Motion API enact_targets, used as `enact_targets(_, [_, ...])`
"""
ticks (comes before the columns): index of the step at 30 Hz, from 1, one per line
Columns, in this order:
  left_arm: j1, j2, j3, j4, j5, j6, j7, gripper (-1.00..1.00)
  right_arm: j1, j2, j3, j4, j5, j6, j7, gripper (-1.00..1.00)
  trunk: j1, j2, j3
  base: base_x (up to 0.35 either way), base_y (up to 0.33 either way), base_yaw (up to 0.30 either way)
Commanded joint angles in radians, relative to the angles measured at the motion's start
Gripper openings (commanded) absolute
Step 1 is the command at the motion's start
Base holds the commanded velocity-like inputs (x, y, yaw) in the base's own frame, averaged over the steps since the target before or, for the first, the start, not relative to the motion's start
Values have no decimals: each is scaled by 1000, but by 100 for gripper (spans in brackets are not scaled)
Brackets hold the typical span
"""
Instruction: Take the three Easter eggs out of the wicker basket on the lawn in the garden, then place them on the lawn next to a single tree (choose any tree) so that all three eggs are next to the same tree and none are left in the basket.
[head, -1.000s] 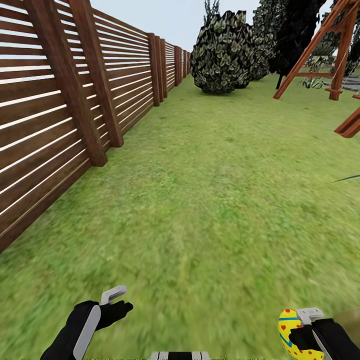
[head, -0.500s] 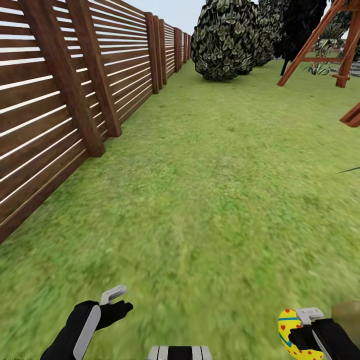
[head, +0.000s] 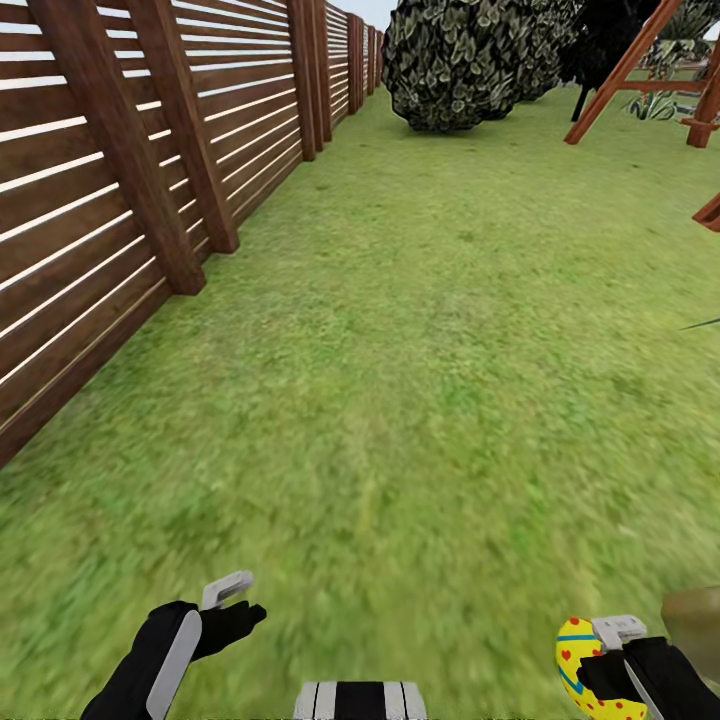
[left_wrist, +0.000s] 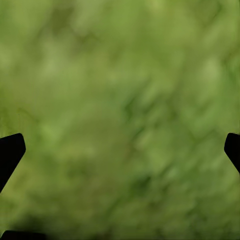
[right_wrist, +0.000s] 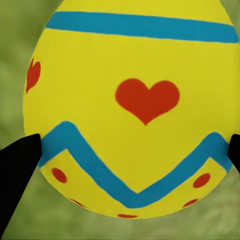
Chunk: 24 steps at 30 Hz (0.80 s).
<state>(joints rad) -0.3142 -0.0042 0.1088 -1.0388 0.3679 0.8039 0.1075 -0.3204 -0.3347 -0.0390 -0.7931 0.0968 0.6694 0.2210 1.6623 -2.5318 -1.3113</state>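
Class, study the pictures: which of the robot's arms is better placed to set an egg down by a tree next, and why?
The right. Its pincer is shut on an egg, fingertips pressing both sides. The left pincer is open over the lawn, holding nothing.

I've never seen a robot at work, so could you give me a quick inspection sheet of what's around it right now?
Surface: lawn, blurry green grass.
Job's things: one egg, yellow with red hearts and blue bands, held in the right claw.
Clutter: nothing seen.
Claws: left claw open, holding nothing; right claw shut on the egg.
Cables: nothing seen.
Surroundings: slatted fence on the left, bush ahead, wooden frame at far right.
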Motion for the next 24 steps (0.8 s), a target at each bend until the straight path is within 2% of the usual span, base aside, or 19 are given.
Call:
enact_targets(1, [0, 0, 1, -1, 11, 4, 9, 100, 0, 0, -2, -1, 10, 4, 9, -100, 0, -1, -5, 0, 0, 0])
enact_targets(24, [0, 0, 0, -2, 11, 5, 9, 100, 0, 0, -2, -1, 9, 4, 9, -100, 11, -6, -94, 0, 0, 0])
